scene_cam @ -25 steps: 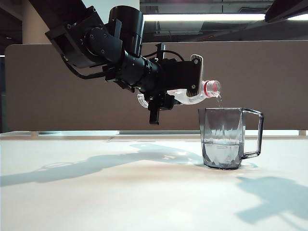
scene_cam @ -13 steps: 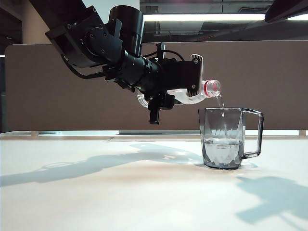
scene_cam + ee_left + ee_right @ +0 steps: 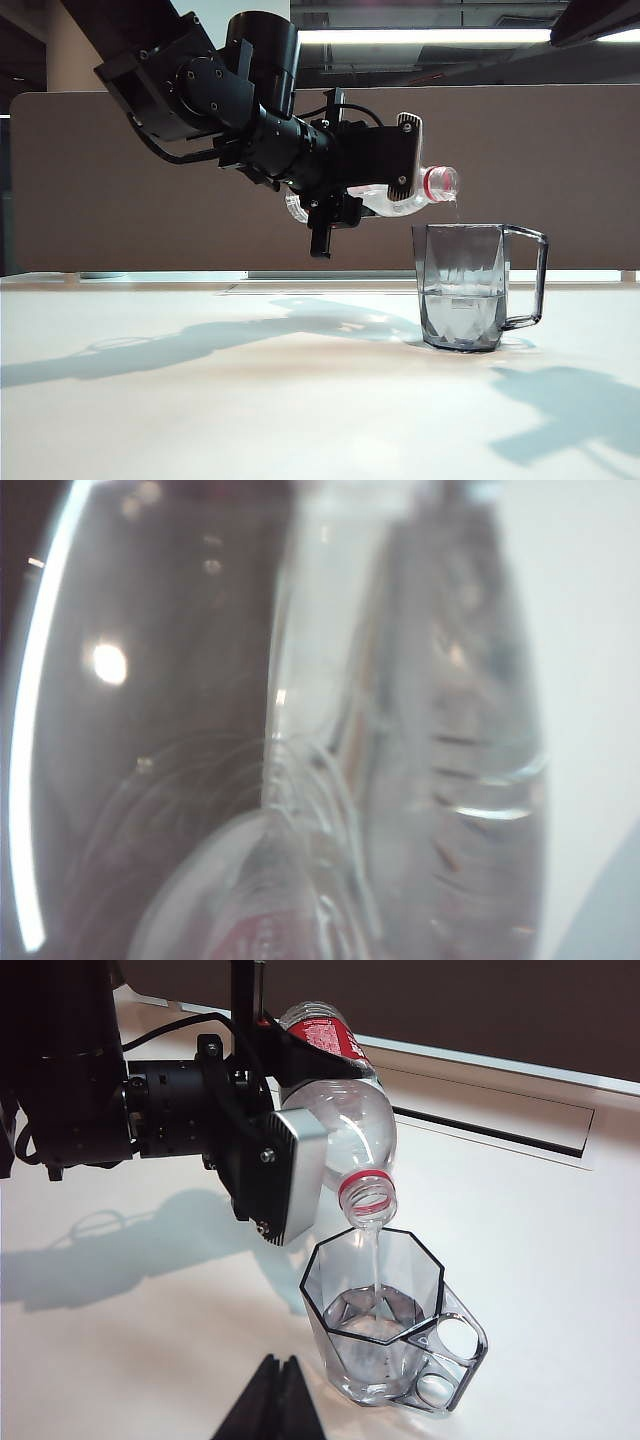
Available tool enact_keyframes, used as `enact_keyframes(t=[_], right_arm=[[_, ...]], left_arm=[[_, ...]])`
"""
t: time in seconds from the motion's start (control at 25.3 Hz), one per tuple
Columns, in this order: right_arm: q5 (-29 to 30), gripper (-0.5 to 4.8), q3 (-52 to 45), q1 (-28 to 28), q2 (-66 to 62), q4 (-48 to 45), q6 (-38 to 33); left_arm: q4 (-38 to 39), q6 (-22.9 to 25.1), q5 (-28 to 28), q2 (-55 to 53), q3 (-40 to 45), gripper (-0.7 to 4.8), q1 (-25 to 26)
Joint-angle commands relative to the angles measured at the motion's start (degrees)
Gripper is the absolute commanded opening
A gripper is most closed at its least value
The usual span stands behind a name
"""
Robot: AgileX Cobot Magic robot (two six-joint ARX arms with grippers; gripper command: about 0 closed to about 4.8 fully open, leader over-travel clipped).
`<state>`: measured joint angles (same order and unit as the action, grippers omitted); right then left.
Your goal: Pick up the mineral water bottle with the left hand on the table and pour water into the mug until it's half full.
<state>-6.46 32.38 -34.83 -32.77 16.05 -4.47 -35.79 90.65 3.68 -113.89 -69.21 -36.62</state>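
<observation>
Gripping the bottle at its body, the left tool is part closed on it and tips its neck down over the mug, which stands on the counter just below. Water runs in. The right tool, pressed together, hangs nearby.

Behind the work area there's a long brown partition panel running pretty much the whole width of the exterior view, with a bright strip light glowing above it against a dark ceiling. In the right wrist view you can also spot a narrow dark slot along the far edge, set in a pale frame (hard to tell what it really is).
</observation>
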Motion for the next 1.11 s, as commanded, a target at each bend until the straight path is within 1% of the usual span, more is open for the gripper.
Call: enact_keyframes(t=[0.04, 0.83, 0.91, 1.03, 1.11], right_arm=[[0.0, -0.08, 0.2, 0.0, 0.2, -0.8, 0.2], [-0.1, -0.08, 0.2, 0.0, 0.2, -0.8, 0.2], [0.0, -0.08, 0.2, 0.0, 0.2, -0.8, 0.2], [0.0, -0.08, 0.2, 0.0, 0.2, -0.8, 0.2], [0.0, -0.08, 0.2, 0.0, 0.2, -0.8, 0.2]], left_arm=[[-2.4, 0.6, 0.2, 1.0, -0.3, 1.82, 0.0], [-2.4, 0.9, 0.2, 1.0, -0.3, 1.82, 0.0], [-2.3, -0.5, 0.2, 1.0, -0.3, 1.82, 0.0], [-2.4, -0.6, 0.2, 1.0, -0.3, 1.82, 0.0], [-2.4, -1.7, 0.2, 1.0, -0.3, 1.82, 0.0]])
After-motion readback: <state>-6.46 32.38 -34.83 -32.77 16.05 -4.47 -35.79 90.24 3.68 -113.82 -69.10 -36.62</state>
